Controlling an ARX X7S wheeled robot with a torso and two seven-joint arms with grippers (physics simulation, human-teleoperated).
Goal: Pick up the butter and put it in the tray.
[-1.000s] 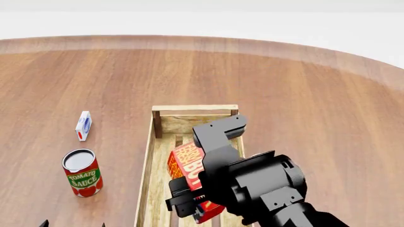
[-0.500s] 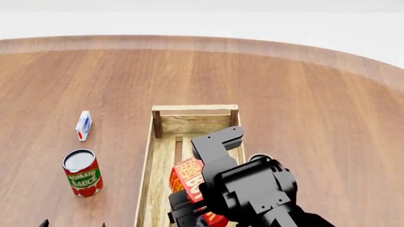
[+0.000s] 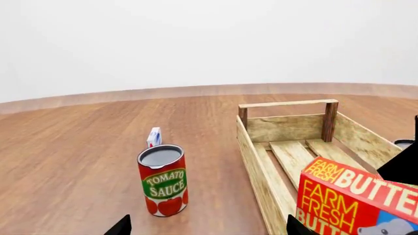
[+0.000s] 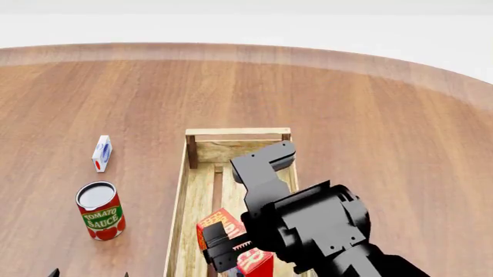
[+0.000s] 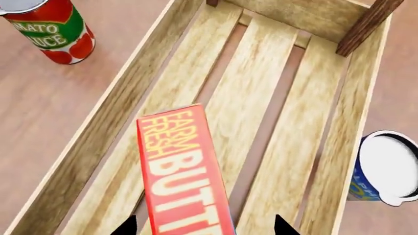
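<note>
The round wooden table carries everything. On it lies the tray, a long pale crate with a slatted bottom, and the right arm reaches over it from the near side. The right gripper is open around the butter, one finger on each side of the carton, and the carton is inside the tray's walls, over the slats; if it touches the slats I cannot tell. A tomato sauce can stands upright on the table left of the tray, and a small white and blue carton stands beyond it. Of the left gripper only two dark fingertips show, set well apart with nothing between them.
</note>
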